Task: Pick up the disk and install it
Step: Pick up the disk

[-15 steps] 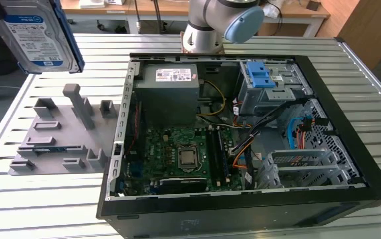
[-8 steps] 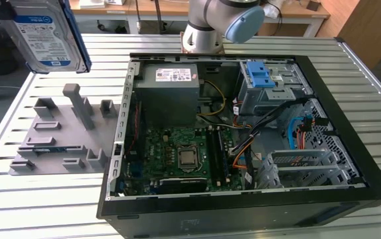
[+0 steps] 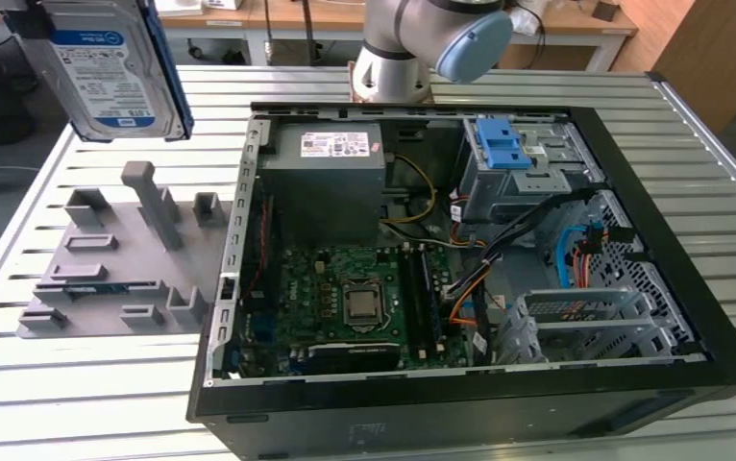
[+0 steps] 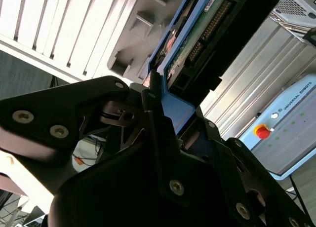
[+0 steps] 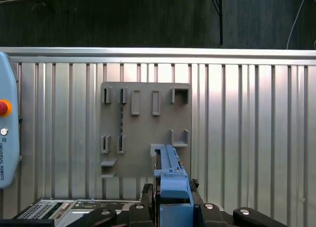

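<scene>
The disk, silver with a blue-and-white label and a blue carrier frame, hangs upright in the air at the exterior view's upper left, above the grey slotted holder. In the first wrist view the disk shows edge-on, clamped between the black fingers of my gripper over the holder. In the second wrist view my gripper is shut on the blue frame, and the disk shows its connector edge. The disk is well clear of the open computer case.
The case lies open on the slatted metal table, with a grey power supply, a motherboard and a drive bay with a blue latch. The arm's base stands behind the case. A teach pendant lies near the holder.
</scene>
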You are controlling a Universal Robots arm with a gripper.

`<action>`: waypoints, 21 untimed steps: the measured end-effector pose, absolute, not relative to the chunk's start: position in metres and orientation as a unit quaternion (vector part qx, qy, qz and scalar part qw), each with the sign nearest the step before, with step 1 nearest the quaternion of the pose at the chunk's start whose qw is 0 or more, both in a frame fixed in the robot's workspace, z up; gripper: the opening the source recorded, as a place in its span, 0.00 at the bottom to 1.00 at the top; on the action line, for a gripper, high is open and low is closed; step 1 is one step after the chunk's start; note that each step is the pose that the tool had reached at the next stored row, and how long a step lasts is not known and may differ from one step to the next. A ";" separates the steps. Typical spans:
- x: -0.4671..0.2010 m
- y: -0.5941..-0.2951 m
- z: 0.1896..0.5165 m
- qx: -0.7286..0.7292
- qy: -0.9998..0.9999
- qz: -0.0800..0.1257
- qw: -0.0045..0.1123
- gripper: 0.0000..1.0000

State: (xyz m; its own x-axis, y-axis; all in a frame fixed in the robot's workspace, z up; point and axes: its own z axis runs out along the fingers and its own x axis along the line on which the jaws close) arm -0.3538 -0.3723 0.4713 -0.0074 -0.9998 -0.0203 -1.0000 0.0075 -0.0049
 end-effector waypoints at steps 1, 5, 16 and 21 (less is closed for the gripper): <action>-0.351 -0.372 0.471 -0.704 0.710 0.005 0.009 0.36; -0.342 -0.373 0.471 -0.704 0.710 0.005 0.009 0.36; -0.333 -0.373 0.477 -0.704 0.710 0.005 0.009 0.36; -0.332 -0.373 0.481 -0.704 0.710 0.005 0.009 0.36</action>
